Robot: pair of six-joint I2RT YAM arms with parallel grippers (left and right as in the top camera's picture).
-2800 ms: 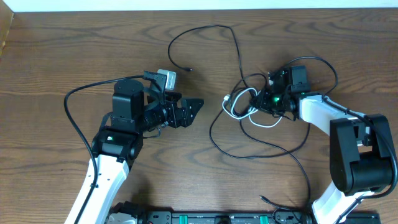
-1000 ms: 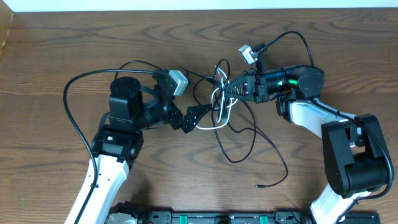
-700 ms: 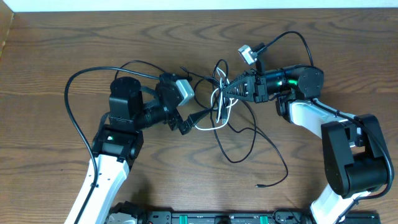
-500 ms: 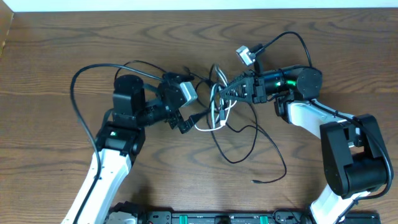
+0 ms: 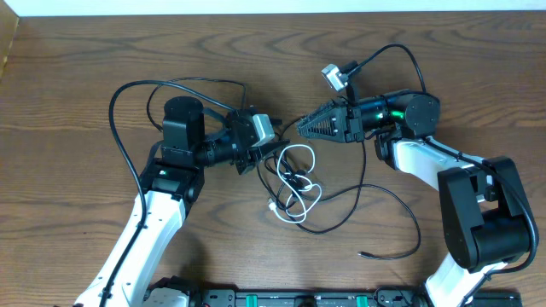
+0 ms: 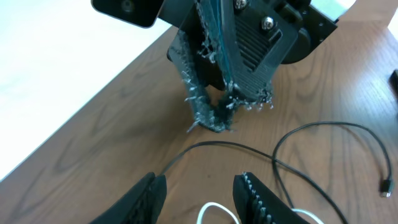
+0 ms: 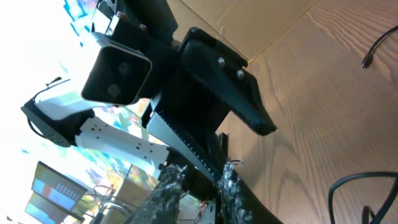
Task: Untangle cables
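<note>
Cables (image 5: 294,183) lie loose mid-frame on the table (image 5: 68,85) (open wood at left), one tip near the bottom edge. Left gripper (image 6: 199,183) spread, empty; right gripper (image 7: 198,183) slightly parted.

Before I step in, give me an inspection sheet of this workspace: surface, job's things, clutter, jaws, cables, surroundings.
Surface: brown wooden table, no marks seen.
Job's things: thin black and white cords in one loose knot, lying on the table between the arms; one black plug end trails out toward the right.
Clutter: nothing seen.
Jaws: left arm has them apart, with no grip seen; right arm has them slightly apart, empty.
Cables: a thick black lead arcs off the left arm, another off the right.
Surroundings: white strip along the far edge; black rail at the near edge.
</note>
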